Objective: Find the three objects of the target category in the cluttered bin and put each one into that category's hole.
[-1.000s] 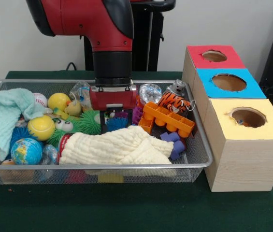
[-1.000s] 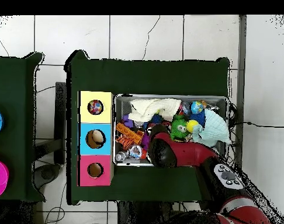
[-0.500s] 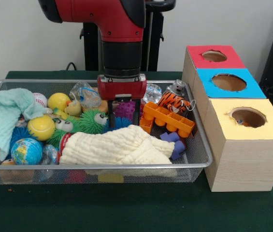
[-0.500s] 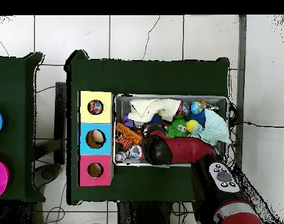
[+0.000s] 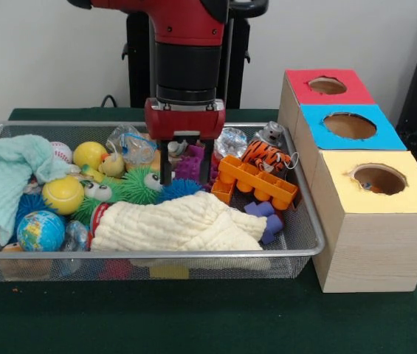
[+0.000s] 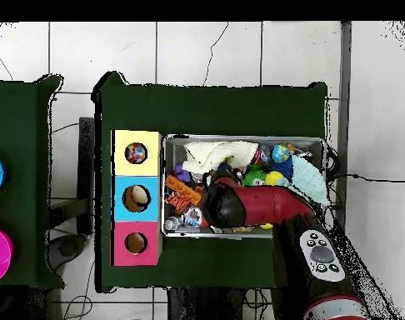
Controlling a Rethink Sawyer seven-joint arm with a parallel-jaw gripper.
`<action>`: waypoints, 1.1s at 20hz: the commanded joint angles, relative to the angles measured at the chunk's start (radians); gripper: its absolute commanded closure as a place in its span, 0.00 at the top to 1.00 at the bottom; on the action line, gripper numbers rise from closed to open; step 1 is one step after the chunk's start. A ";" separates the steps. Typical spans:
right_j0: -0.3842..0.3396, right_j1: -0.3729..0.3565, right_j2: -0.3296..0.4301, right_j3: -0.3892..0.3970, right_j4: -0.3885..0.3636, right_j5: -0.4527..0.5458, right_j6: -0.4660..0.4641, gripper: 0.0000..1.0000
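Front view, left to right: the wire-mesh metal bin (image 5: 297, 247) holds a mint-green cloth (image 5: 5, 173), yellow balls, a green spiky rubber ball with googly eyes (image 5: 138, 186), a cream muslin cloth (image 5: 182, 221), an orange plastic building block (image 5: 258, 182) and a striped tiger toy (image 5: 266, 155). The red gripper (image 5: 186, 175) hangs with its fingers spread apart and empty. The target category is not stated (a judgement only); the green spiky ball lies just below and left of the fingers, the purple studded block (image 5: 192, 162) between them. The three coloured hole boxes (image 5: 374, 221) stand right of the bin.
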 commanded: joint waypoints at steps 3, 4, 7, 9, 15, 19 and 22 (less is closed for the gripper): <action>0.040 -0.023 0.049 -0.154 0.004 0.128 0.015 1.00; 0.048 -0.022 0.046 -0.162 0.006 0.134 0.018 1.00; 0.052 -0.012 0.054 -0.192 0.014 0.174 0.002 1.00; 0.048 -0.012 0.056 -0.197 0.018 0.192 -0.003 1.00; 0.006 0.003 0.037 -0.105 -0.009 0.065 0.059 1.00; -0.003 0.051 0.006 -0.067 -0.029 -0.035 0.113 1.00; 0.023 0.121 -0.054 -0.079 -0.037 -0.094 0.154 1.00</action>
